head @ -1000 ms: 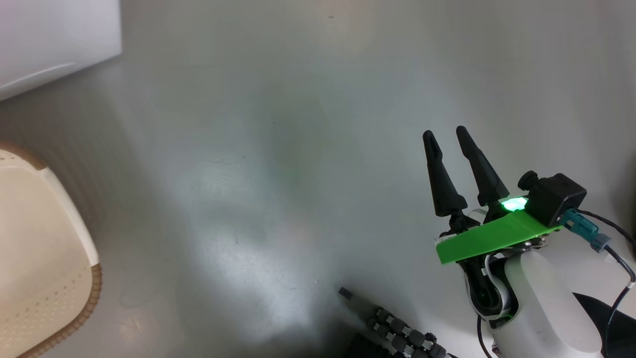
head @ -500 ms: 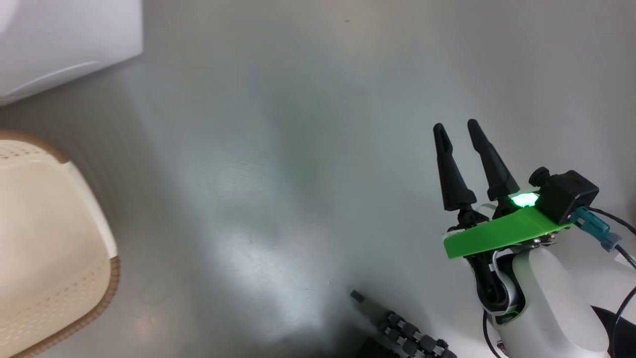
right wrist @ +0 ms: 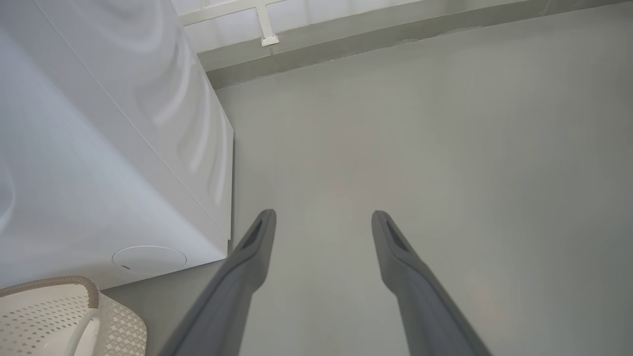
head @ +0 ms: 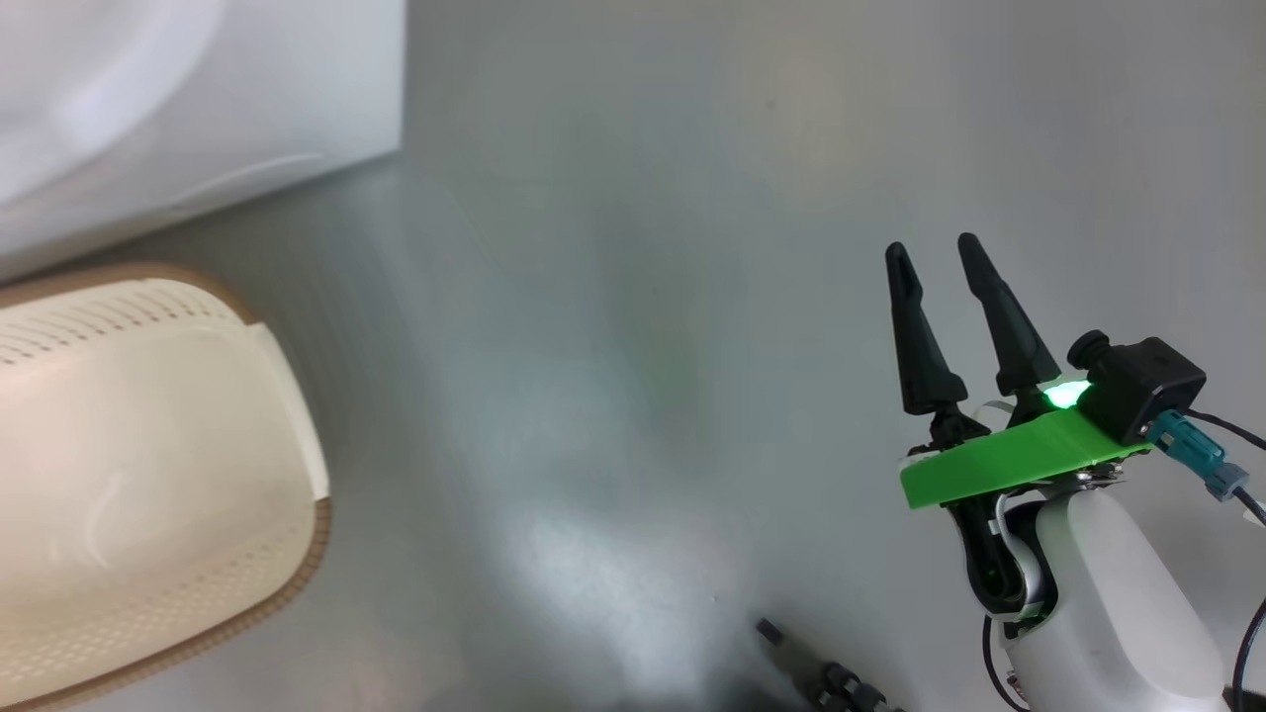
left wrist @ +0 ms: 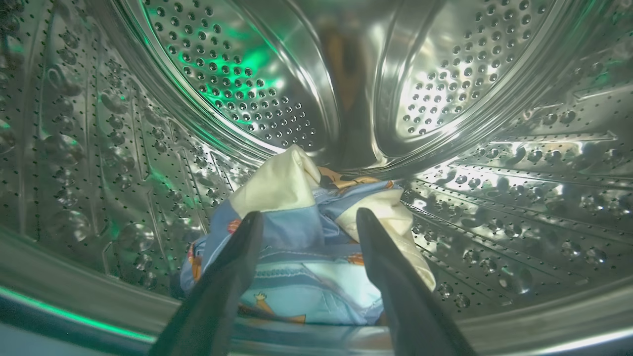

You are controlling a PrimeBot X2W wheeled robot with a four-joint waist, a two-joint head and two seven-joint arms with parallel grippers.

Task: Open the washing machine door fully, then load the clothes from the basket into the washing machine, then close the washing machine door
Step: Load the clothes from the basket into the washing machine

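Hovering over the grey floor [head: 613,326], the right gripper [head: 932,244] spreads its fingers, empty; the basket [head: 315,554] sits at left, near the white washing machine [head: 198,99]. In the left wrist view, the left gripper [left wrist: 309,213] gapes inside the steel drum [left wrist: 494,198], holding nothing, with the clothes [left wrist: 296,247] heaped just beyond. The right wrist view shows parted, empty fingers beside the machine.

The clothes [left wrist: 306,257] are light blue with orange prints and cream; the basket [head: 178,613] cream, brown-rimmed.
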